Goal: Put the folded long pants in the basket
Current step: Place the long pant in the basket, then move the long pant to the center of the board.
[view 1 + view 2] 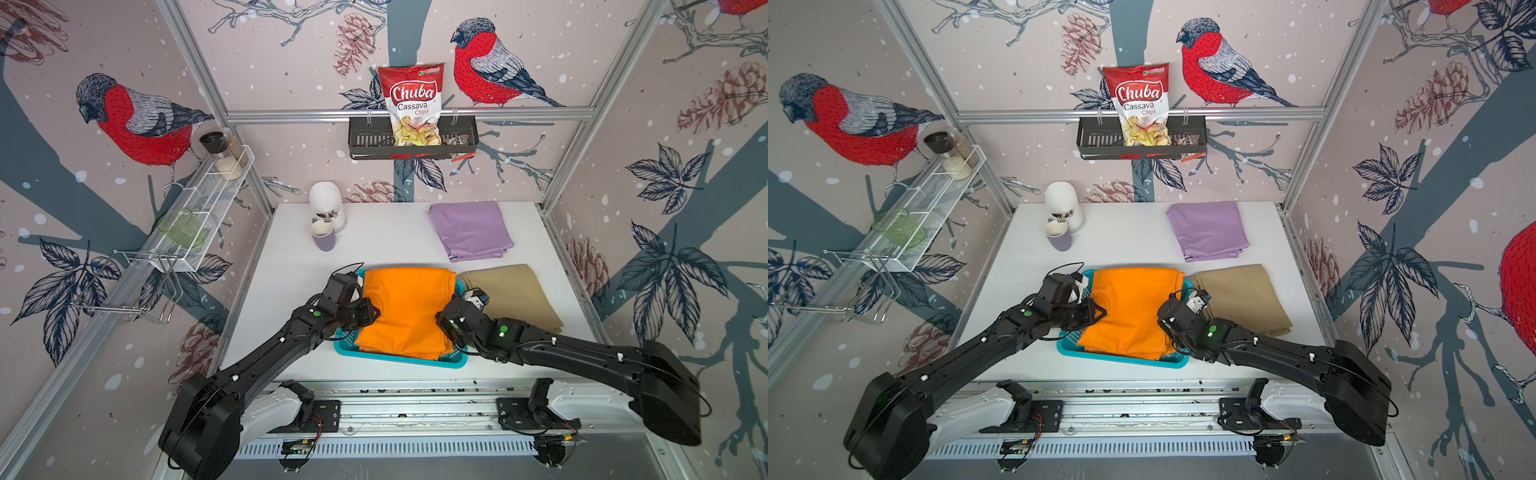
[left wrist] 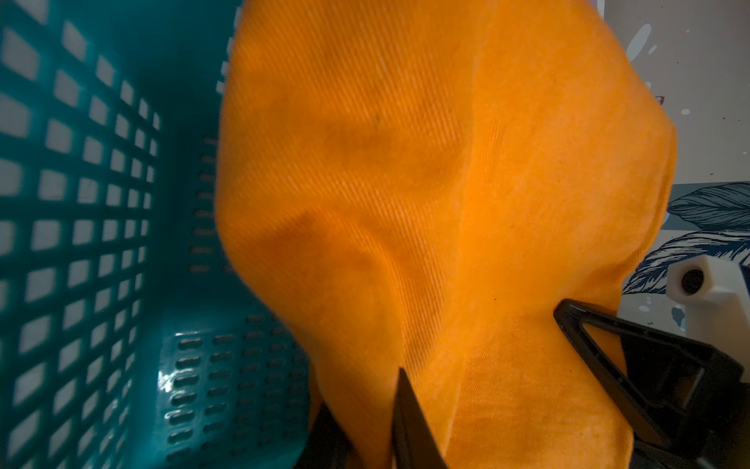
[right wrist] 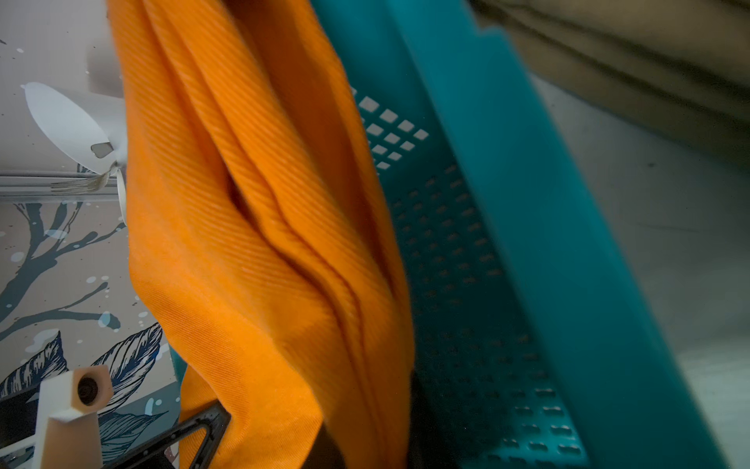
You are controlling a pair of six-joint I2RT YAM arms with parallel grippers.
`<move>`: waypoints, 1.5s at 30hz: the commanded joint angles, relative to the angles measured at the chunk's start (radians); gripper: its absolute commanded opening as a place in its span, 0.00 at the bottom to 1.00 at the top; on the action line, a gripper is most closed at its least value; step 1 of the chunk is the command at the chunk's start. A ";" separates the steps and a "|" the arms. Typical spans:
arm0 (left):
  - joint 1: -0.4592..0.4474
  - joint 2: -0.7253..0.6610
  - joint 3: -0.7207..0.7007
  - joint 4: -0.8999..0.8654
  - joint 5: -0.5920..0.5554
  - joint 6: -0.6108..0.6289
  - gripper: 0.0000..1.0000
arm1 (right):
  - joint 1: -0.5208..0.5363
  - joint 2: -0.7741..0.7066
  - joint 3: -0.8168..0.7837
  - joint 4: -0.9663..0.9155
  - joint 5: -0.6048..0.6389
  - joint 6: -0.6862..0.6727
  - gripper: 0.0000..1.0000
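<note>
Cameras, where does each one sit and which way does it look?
Both top views: up high, looking down on the white table; black left arm, right arm show.
Left wrist: on left arm, facing bright orange folded pants, turquoise slotted plastic basket; left claw shows.
Right wrist: on right arm, facing them; right claw shows.
Wrist views share pants and basket.

Two matte black jointed robot arms, left arm [image 1: 257, 359] and right arm [image 1: 582, 353], each with a white rounded base housing [image 1: 270, 405] and a bulky black shoulder block [image 1: 199, 415]. Small white studs [image 1: 281, 340] dot the links. A round green light [image 1: 316, 313] glows near each wrist, beside thin black cables [image 1: 348, 264]. The left gripper's fingers [image 2: 568, 318] are open black triangular frames.
</note>
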 commanded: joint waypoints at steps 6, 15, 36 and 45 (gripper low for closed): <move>-0.004 -0.030 0.130 -0.105 -0.157 0.052 0.67 | -0.002 0.030 0.098 -0.060 0.062 -0.111 0.56; -0.004 -0.015 0.265 -0.096 -0.267 0.092 0.67 | -0.005 0.043 0.245 -0.247 0.223 -0.217 0.66; 0.014 0.440 0.714 0.092 -0.108 0.238 0.69 | -0.435 0.271 0.464 -0.012 -0.184 -0.804 0.68; 0.089 0.879 1.008 0.194 0.140 0.148 0.71 | -0.762 0.464 0.592 -0.021 -0.259 -0.983 0.73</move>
